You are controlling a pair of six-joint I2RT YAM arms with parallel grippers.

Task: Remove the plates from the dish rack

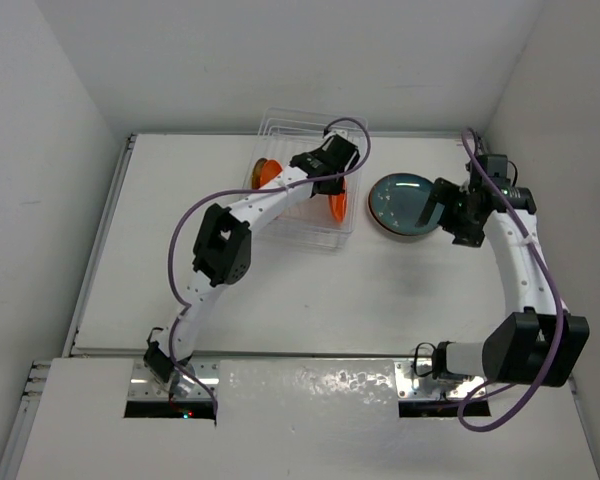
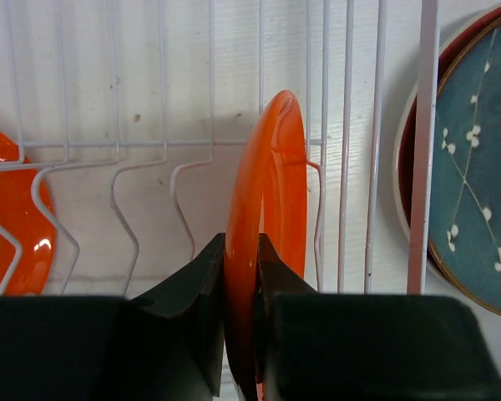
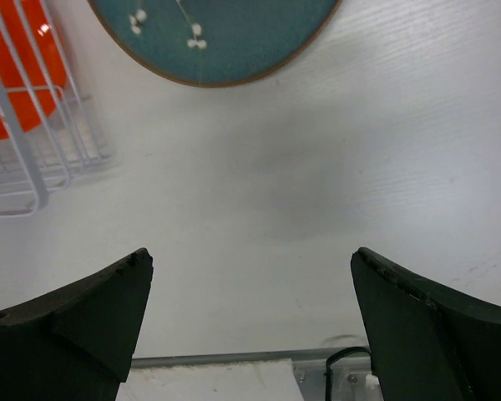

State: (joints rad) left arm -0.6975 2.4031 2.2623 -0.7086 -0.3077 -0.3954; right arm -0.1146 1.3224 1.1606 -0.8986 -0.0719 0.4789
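Left pincer (image 2: 242, 251) clamps the near rim of the orange plate (image 2: 271, 184), standing on edge in the dish rack (image 2: 423, 125) and stretching toward twelve o'clock, while right pincer (image 3: 250, 309) gapes empty, farther off, teal plate (image 3: 225, 33) at its twelve o'clock.

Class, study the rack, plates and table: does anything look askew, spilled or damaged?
Nothing stands out. The orange plate stands upright in the dish rack, pinched by the left hand; the teal plate lies flat on the table. No spills or cracks.

Bright, even light with a soft shadow on the white table (image 3: 259, 192) and slightly blurred fingers (image 3: 67, 334) in wrist views.
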